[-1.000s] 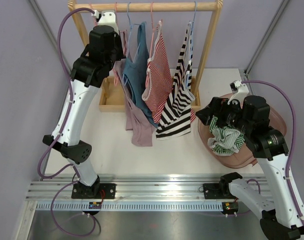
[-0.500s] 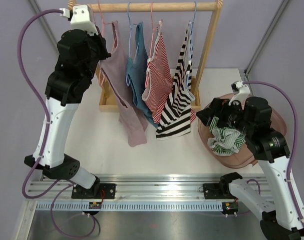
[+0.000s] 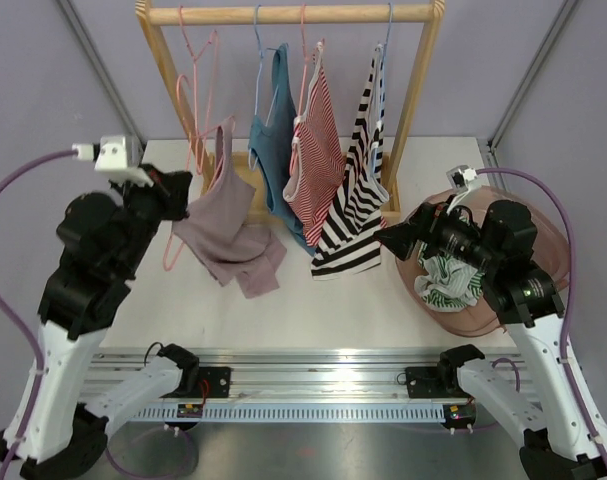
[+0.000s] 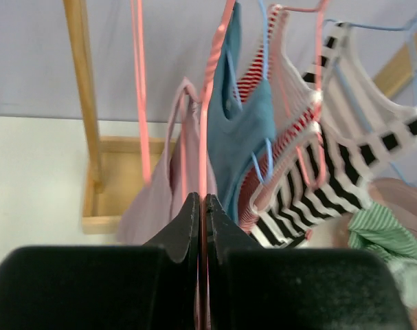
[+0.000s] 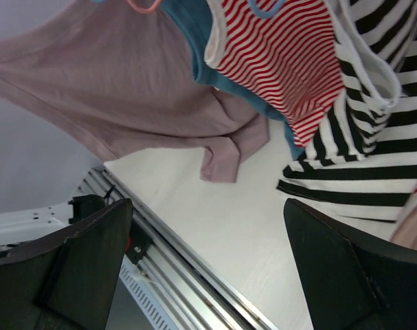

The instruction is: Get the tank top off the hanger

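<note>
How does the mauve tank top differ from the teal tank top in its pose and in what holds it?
The mauve tank top sags low, its hem bunched on the table; the teal tank top hangs straight under the rail. The mauve one is on a pink hanger gripped by the left tool; the teal one is on a blue hanger. Both are plain and sleeveless.

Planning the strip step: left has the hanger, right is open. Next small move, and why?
Probably bring the open right gripper left toward the mauve tank top, at its hanging hem. The left gripper is shut on the pink hanger, the top drapes from it, and nothing grips the fabric.
</note>
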Controlling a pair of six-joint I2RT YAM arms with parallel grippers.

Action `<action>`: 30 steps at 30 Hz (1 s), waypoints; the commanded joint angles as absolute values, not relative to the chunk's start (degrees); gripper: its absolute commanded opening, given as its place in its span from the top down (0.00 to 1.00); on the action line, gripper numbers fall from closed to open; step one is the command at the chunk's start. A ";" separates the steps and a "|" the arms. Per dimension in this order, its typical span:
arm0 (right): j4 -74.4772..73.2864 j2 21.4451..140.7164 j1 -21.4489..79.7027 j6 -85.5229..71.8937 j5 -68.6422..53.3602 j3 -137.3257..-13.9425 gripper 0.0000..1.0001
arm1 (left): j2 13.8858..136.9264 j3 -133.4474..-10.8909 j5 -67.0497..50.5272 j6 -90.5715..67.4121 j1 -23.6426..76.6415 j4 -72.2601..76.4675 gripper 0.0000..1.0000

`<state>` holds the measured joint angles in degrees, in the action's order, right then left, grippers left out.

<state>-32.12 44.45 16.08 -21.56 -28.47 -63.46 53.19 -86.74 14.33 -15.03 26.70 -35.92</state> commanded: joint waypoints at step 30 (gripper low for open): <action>15.73 68.82 44.30 -37.62 -9.67 -40.25 0.08 | 18.45 -39.65 -30.68 -36.47 26.81 -25.14 1.00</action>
